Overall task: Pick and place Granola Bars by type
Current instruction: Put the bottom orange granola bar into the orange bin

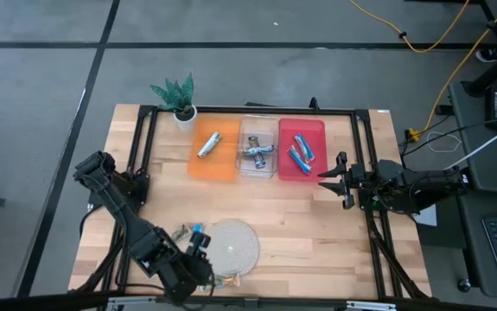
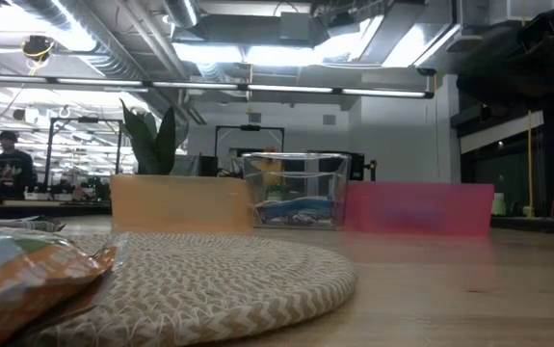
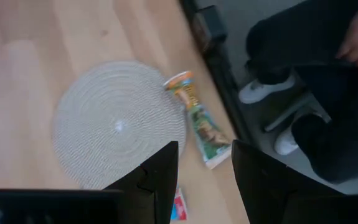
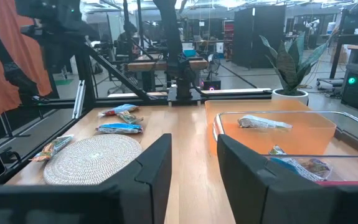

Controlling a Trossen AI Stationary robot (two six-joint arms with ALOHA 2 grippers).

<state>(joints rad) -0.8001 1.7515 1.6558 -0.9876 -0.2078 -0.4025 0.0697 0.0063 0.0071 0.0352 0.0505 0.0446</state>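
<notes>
My left gripper (image 1: 201,252) (image 3: 205,180) hangs open above the table's near edge, beside the round woven mat (image 3: 119,124). A green-and-tan bar (image 3: 200,121) (image 1: 226,278) lies flat on the table against the mat's near rim. It shows close up in the low view (image 2: 26,270). Three more bars (image 4: 120,120) (image 1: 187,231) lie left of the mat. The orange bin (image 1: 213,164) holds a silvery bar (image 1: 207,145). The clear bin (image 1: 258,168) holds mixed bars, and the red bin (image 1: 302,173) holds blue bars (image 1: 300,154). My right gripper (image 1: 330,173) (image 4: 194,168) is open beside the red bin.
A potted plant (image 1: 179,99) stands at the far left corner behind the orange bin. A black frame rail (image 1: 365,155) runs along the table's right side. A seated person's legs and white shoes (image 3: 259,90) are just past the near edge. Bare wood lies between the bins and the mat.
</notes>
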